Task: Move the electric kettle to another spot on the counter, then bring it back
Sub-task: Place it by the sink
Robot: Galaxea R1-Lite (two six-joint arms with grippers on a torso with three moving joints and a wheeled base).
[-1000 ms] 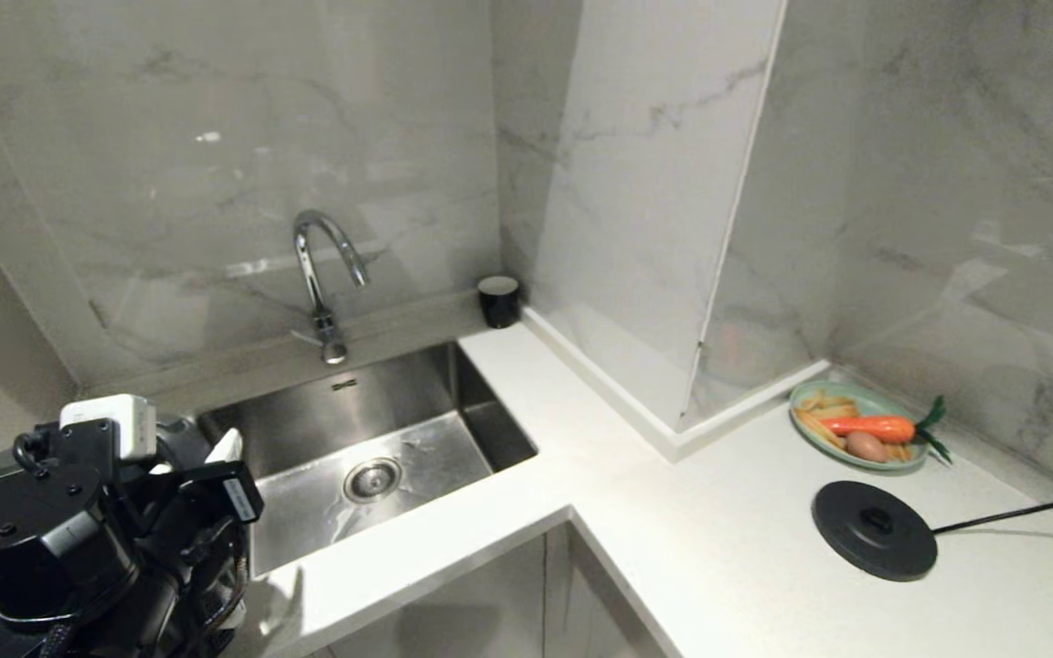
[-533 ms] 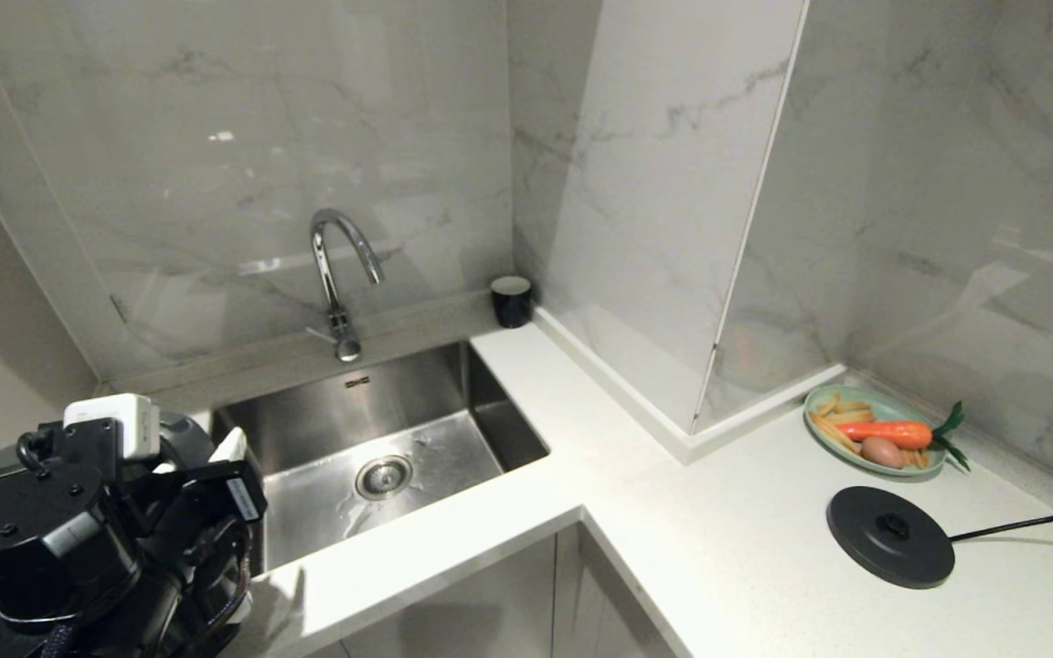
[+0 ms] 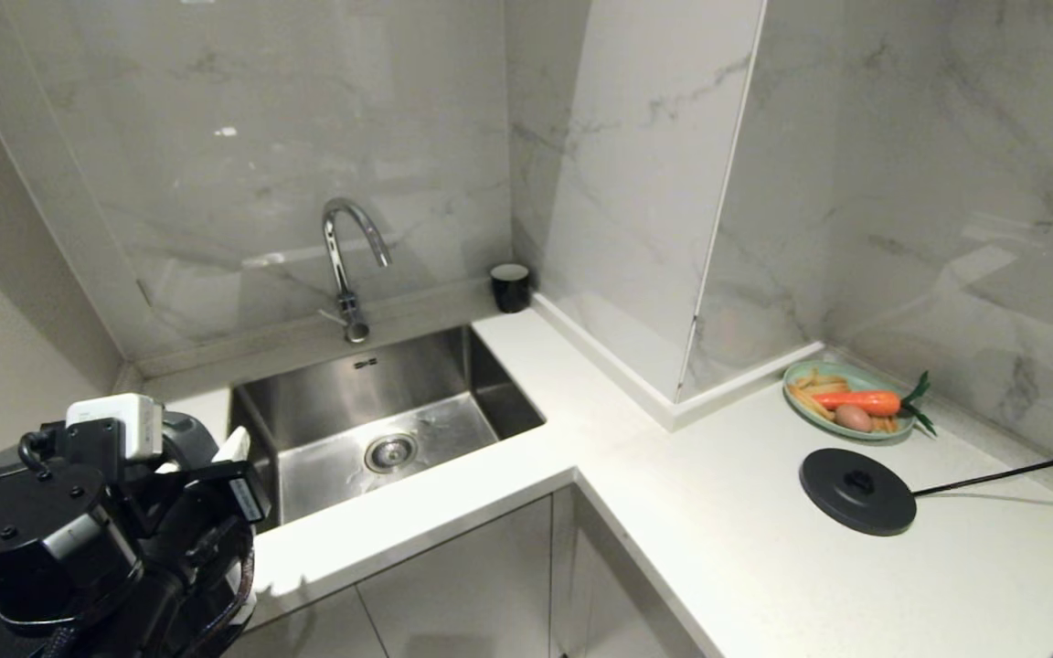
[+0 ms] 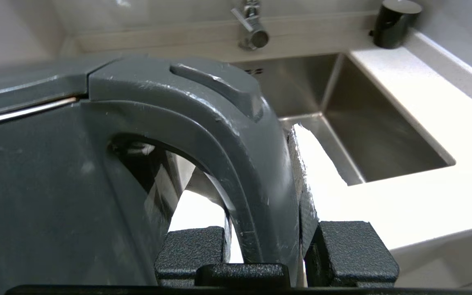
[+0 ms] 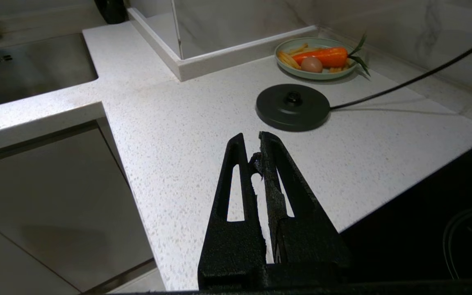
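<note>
Since a second ago my whole view has been shifting: the sink now sits higher and more cabinet front shows beneath the counter, which reads as my own trunk moving, not the objects; my left gripper is staying in the same spot in the head view, low and left of the sink. Its fingers are pinching the loop handle of the electric kettle, one on each side of the grip. The kettle is being held left of the sink, mostly hidden behind my wrist in the head view, so whether its bottom is touching the counter I cannot tell. The round black base disc is lying well right of the sink on the other leg of the counter, its cord trailing right. A green plate with a carrot is sitting just behind the disc. A small black cup is standing at the sink's far right corner. My right gripper is hanging over the counter near the disc, fingers pressed together, empty.
</note>
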